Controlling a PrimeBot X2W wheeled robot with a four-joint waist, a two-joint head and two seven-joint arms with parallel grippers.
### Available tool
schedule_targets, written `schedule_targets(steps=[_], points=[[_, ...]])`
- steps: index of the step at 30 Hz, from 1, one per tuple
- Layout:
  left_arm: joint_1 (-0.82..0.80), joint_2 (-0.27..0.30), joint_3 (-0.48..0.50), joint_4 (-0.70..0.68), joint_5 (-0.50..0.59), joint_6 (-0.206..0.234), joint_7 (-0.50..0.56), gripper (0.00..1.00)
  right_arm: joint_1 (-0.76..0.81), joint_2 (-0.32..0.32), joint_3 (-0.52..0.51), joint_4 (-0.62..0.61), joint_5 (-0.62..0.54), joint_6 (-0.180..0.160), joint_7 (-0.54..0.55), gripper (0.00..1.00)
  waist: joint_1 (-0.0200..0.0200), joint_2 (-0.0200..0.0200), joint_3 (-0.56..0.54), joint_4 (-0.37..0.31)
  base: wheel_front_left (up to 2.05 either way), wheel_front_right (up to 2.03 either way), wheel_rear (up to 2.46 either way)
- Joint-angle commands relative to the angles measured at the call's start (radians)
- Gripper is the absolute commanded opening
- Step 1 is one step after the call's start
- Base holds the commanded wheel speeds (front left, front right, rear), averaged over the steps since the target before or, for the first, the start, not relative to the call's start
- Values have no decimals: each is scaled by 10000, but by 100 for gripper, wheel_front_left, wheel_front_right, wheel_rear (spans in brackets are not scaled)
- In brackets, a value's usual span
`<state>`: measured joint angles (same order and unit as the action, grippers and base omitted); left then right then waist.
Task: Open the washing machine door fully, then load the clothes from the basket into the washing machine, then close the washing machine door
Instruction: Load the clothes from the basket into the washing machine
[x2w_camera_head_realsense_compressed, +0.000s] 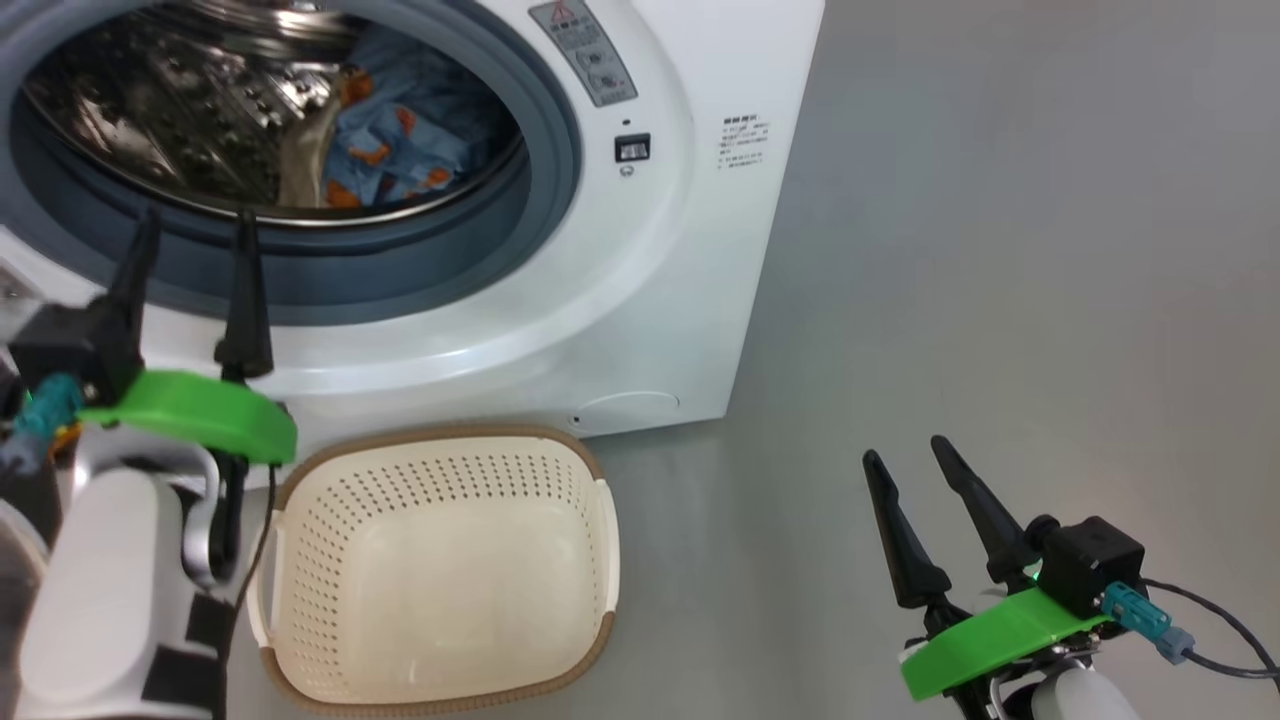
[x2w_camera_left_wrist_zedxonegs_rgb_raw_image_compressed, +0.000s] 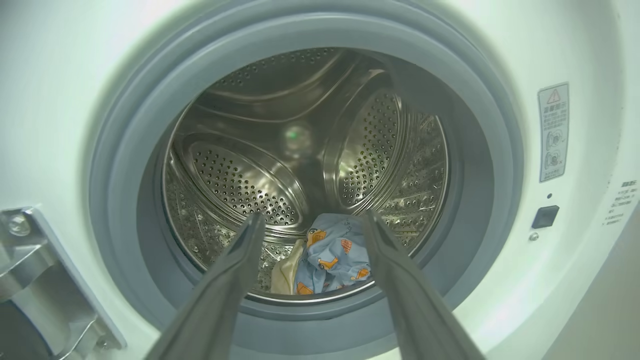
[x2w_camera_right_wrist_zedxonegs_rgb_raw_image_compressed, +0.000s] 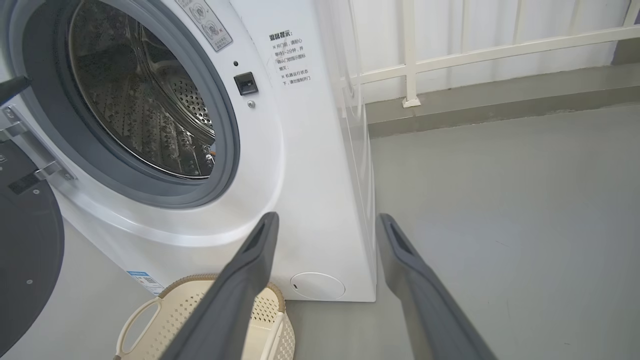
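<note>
The left claw (x2w_camera_head_realsense_compressed: 197, 218) and right claw (x2w_camera_head_realsense_compressed: 904, 448) gaped empty. The washing machine door (x2w_camera_right_wrist_zedxonegs_rgb_raw_image_compressed: 25, 260) looked rigid and slick, best pushed at its free edge.

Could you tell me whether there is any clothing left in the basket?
No, the cream basket shows a bare solid bottom, and the blue printed garment lies inside the drum.

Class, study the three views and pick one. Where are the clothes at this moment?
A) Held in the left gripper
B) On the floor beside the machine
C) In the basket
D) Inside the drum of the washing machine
D: the clothes, a blue printed garment and a cream one, lie low in the steel drum of the washing machine, and the basket holds nothing.
</note>
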<state>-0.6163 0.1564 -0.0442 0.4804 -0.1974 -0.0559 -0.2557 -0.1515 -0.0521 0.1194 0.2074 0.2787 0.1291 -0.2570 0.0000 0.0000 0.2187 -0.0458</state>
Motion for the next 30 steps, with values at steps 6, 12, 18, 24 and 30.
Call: schedule_targets(steps=[6,12,18,24,30], points=[[1173,198,445,-1301,79,437,-61,100,271,19,130,-292,-72,16,-48,100,0,0,-482,173,0,0,0],[2131,227,535,-2172,43,628,-43,100,408,19,51,-334,-29,16,-48,100,0,0,-679,236,0,0,0],[3153,372,579,-2865,82,754,-12,100,594,19,22,-330,-4,16,-48,100,0,0,-957,255,0,0,0],[4383,481,528,-3528,228,838,-29,100,844,19,-100,-442,-70,16,-48,100,0,0,-1265,297,0,0,0],[5509,345,629,-4000,153,1055,-40,100,1125,19,-199,-508,-205,16,-48,100,0,0,-1557,338,0,0,0]])
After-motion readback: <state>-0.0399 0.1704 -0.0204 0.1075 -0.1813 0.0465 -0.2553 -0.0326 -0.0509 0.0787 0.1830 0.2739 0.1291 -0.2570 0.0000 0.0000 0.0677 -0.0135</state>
